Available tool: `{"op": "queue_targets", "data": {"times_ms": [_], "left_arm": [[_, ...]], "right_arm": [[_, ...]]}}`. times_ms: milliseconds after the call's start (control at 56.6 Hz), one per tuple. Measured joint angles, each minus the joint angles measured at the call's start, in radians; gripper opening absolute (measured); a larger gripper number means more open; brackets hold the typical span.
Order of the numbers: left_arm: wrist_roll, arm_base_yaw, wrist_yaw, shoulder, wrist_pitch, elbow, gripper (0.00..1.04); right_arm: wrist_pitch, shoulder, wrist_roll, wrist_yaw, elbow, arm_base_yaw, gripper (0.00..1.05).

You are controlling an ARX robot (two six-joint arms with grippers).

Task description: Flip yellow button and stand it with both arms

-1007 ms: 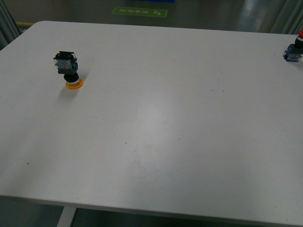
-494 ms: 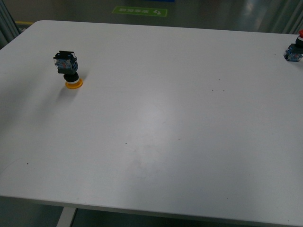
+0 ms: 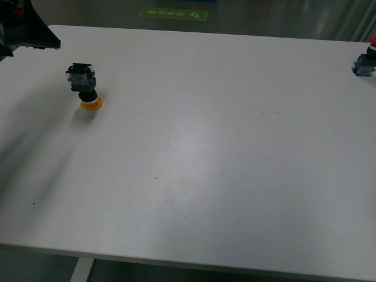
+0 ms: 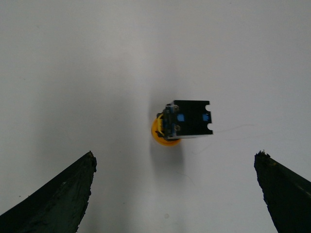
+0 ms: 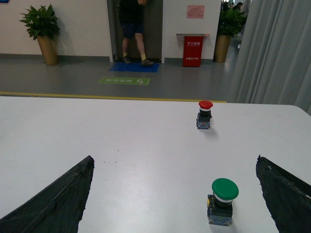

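Evidently the yellow button was upside down in the front view. It stood on its flat orange cap at about ten o'clock on the smooth white table, with its blocky black-and-blue body uppermost. The left arm was near it, toward eleven o'clock. A red button sat well apart at two o'clock, by the table's edge.

In the left wrist view the left claw was spread wide and empty above the button, which showed between its dark fingers. A good pinch would likely take the body's flat, hard plastic sides, not the round collar, which could slip.

In the right wrist view the right claw was likewise wide and empty, facing a green button and the red one. It would probably have to cross over to share the flip.
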Motion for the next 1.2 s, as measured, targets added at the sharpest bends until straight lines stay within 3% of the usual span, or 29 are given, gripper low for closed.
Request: {"op": "queue_targets", "data": {"times_ms": [406,1201], "left_arm": [[-0.016,-0.083,-0.078,0.142,-0.078,0.131,0.98],[-0.02,-0.076,-0.115,0.239,-0.173,0.252,0.98]], "right_arm": [[0.0,0.0,0.0,0.0,0.0,0.0,0.97],[0.0,0.0,0.0,0.0,0.0,0.0,0.97]]}}
